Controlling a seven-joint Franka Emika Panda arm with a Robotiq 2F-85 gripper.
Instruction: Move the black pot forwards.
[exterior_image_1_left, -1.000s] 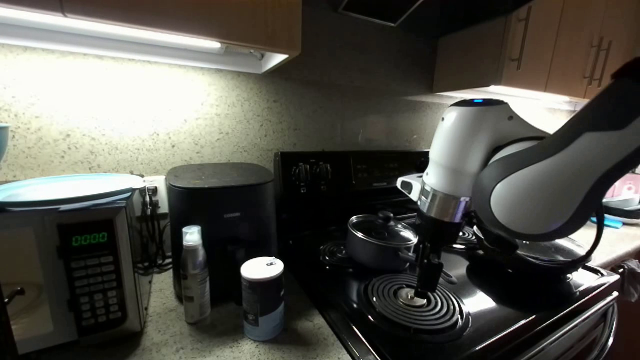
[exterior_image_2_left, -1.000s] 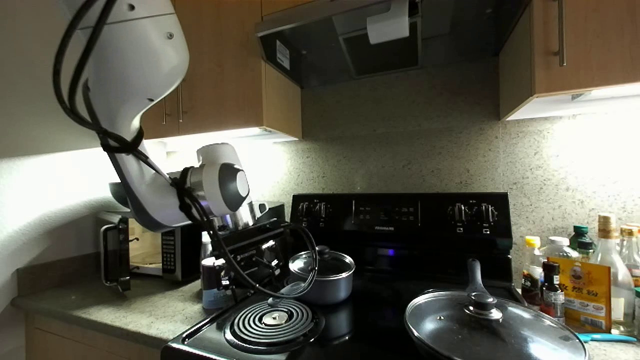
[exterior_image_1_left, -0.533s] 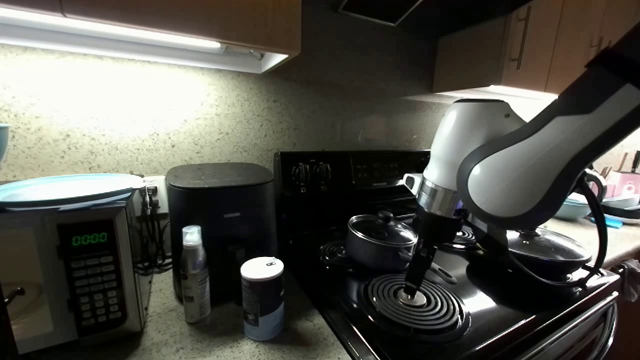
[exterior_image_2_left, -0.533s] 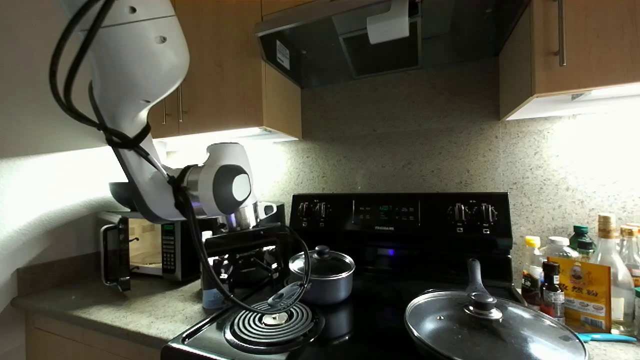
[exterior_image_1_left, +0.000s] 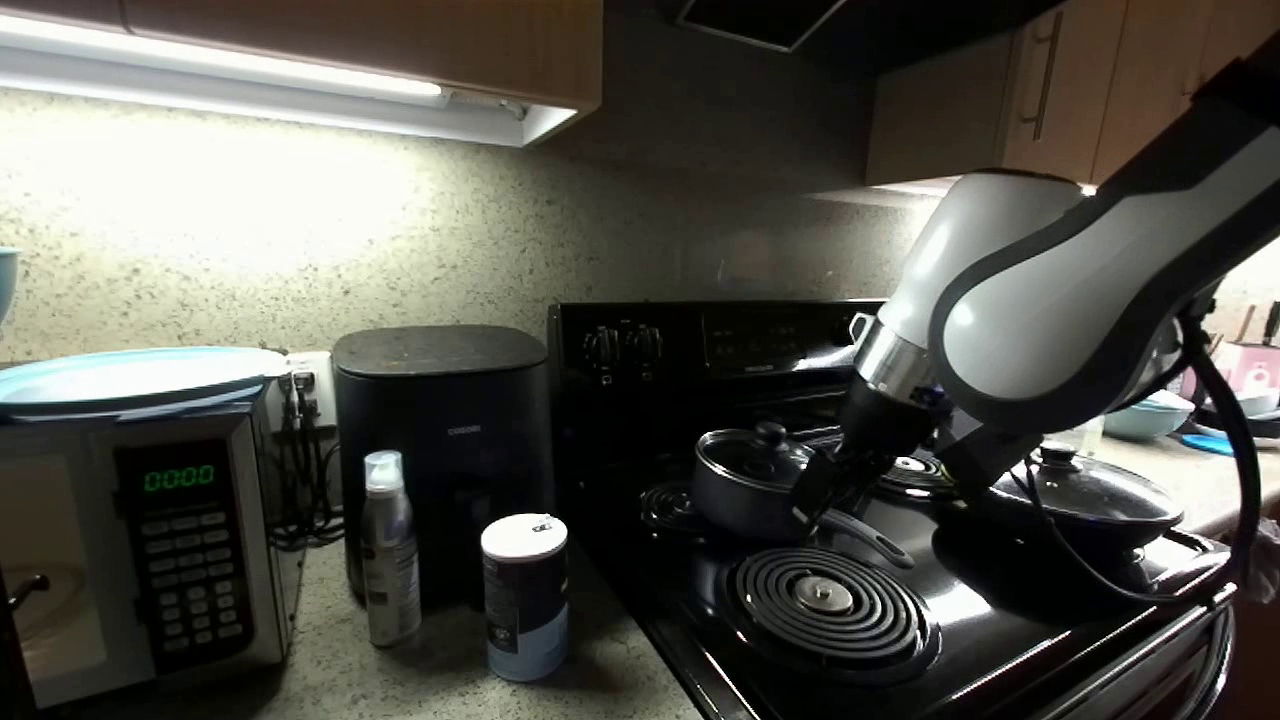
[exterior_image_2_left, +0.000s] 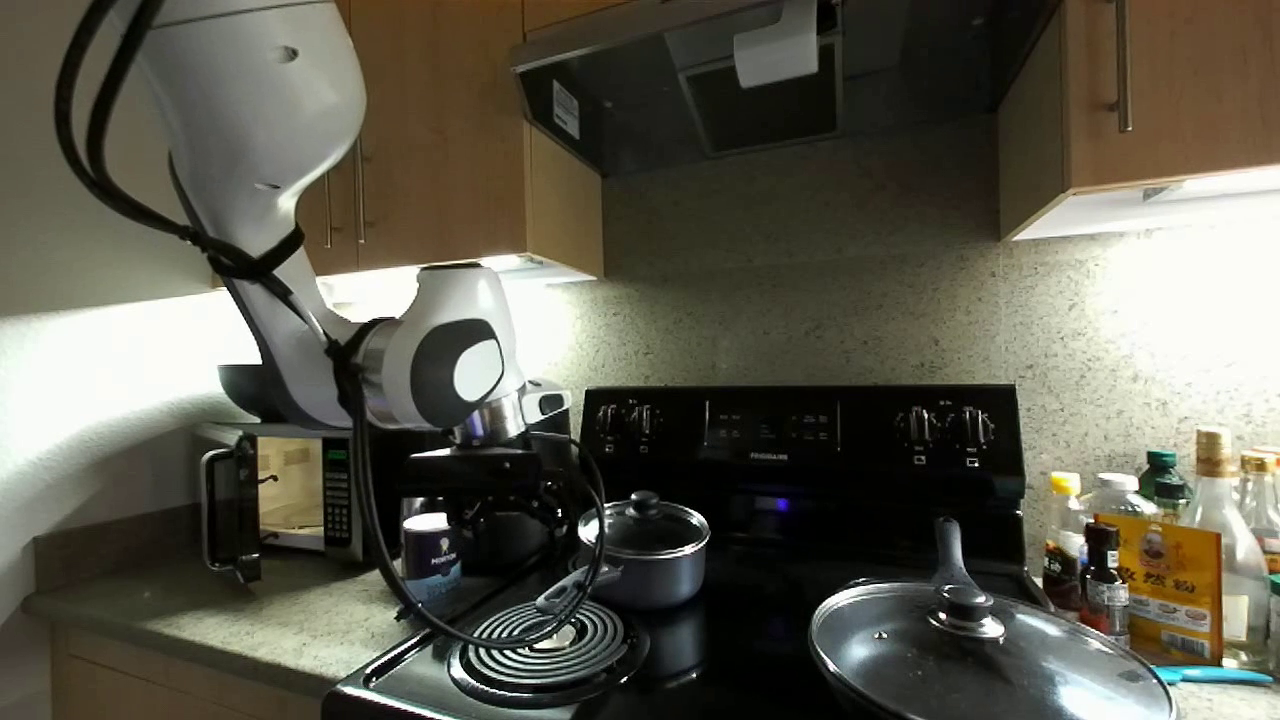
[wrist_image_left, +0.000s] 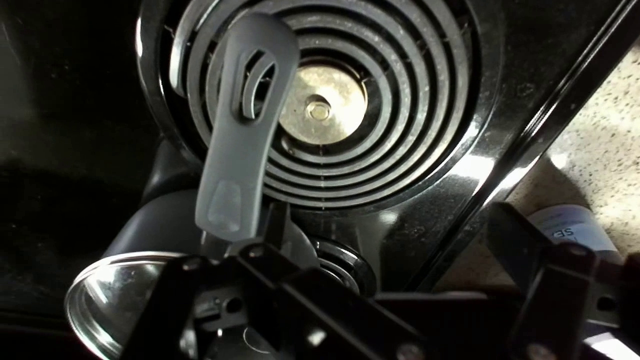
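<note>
Holding nothing, fingers (wrist_image_left: 510, 245) spread just left of the handle (wrist_image_left: 240, 155), the gripper (wrist_image_left: 392, 215) should clasp it, as the pot (exterior_image_2_left: 658, 581) seems rigid and heavyish, its lid (exterior_image_2_left: 663, 533) loose.

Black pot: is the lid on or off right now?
On: in both exterior views the glass lid sits on the black pot, its knob on top.

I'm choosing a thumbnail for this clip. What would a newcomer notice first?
Probably the white robot arm leaning over the stove, its open gripper beside the black pot. Then green digits glowing on the microwave, at left in an exterior view. Last, the coil burner in front of the pot.
</note>
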